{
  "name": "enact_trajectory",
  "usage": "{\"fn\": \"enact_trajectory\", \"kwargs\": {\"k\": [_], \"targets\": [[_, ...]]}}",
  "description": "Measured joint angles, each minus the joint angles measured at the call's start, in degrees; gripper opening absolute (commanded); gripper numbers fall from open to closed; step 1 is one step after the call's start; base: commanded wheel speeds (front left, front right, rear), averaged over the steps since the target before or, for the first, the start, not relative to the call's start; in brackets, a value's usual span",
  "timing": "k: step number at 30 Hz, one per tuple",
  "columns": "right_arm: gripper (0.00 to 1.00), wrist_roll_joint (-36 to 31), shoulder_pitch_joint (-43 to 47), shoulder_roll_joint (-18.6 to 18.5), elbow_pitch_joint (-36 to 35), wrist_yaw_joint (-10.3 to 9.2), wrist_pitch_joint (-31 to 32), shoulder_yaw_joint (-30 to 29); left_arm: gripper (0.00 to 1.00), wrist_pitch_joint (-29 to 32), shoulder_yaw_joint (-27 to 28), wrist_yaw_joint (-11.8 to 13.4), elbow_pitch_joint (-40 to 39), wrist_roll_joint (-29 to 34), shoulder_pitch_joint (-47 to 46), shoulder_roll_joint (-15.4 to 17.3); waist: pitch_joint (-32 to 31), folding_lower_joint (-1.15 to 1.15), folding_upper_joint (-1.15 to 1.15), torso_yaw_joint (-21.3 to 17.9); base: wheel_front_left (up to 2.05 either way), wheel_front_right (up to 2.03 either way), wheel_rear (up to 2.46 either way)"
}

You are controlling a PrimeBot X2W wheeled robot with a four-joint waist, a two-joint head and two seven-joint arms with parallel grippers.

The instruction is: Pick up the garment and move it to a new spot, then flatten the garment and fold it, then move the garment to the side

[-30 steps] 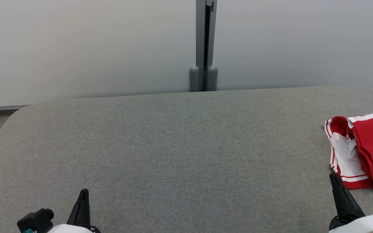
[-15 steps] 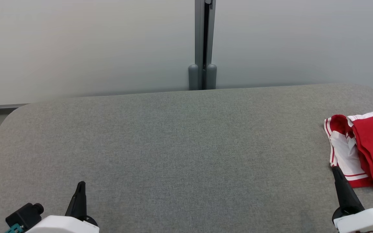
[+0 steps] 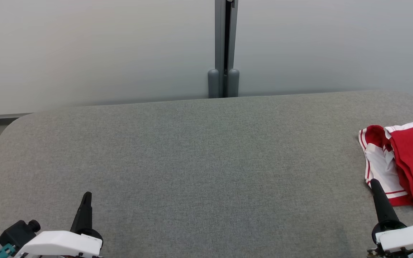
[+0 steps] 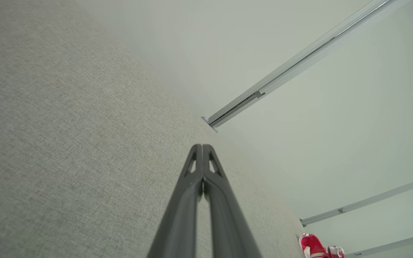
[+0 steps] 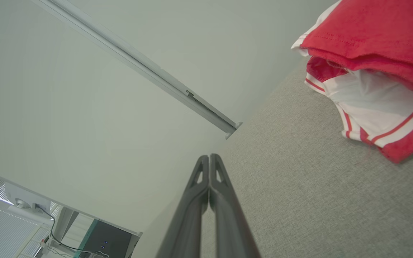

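A red and white garment (image 3: 403, 165) lies bunched at the right edge of the grey table (image 3: 199, 157); the right wrist view has the garment (image 5: 375, 71) at its upper right, and the garment (image 4: 317, 247) shows small at the left wrist view's bottom right. My right gripper (image 3: 374, 183) is shut and empty, its tip just at the garment's near left corner. At the lower left my left gripper (image 3: 86, 196) is shut and empty, far from the garment. Both pairs of fingers are pressed together in the left wrist (image 4: 202, 147) and right wrist (image 5: 209, 157) views.
A pale partition wall with a grey vertical post (image 3: 223, 50) stands right behind the table's far edge. The table's rounded left corner (image 3: 9, 129) drops off to the floor. Wide bare grey surface stretches between the two grippers.
Both grippers have moved forward over the table, the right one's tip coming up to the garment's near corner. The head camera shifted slightly. The garment lies as before.
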Motion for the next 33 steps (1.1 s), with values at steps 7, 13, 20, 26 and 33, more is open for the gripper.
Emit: {"fn": "enact_trajectory", "kwargs": {"k": [7,13,20,26,33], "targets": [[0.0,4.08,-0.99,0.34,0.89,0.0,0.05,-0.42,0.0,1.0,1.11,-0.93,0.23,-4.02,-0.52,-0.42,0.23,0.0,0.0,-0.09,0.0,0.0,0.0],[0.0,7.37,-1.72,0.74,1.78,0.0,0.08,-0.75,0.0,1.89,2.08,-1.51,0.43,-7.27,-1.49,-0.75,0.42,0.0,0.0,-0.17,0.0,0.0,0.0],[0.0,10.99,-2.67,1.05,2.56,0.0,0.2,-1.1,0.0,2.7,3.08,-2.4,0.75,-10.85,-2.21,-1.16,0.64,0.0,0.0,-0.26,0.0,0.0,0.0],[0.0,13.93,-3.55,1.27,3.27,0.0,0.24,-1.51,0.0,3.46,3.93,-3.02,0.91,-13.65,-2.7,-1.65,0.84,0.0,0.0,-0.34,0.0,0.0,0.0],[0.0,17.19,-4.22,1.55,4.11,0.0,0.33,-1.96,0.0,4.26,4.83,-3.82,1.13,-16.69,-3.57,-2.01,1.06,0.0,0.0,-0.43,0.0,0.0,0.0]]}}
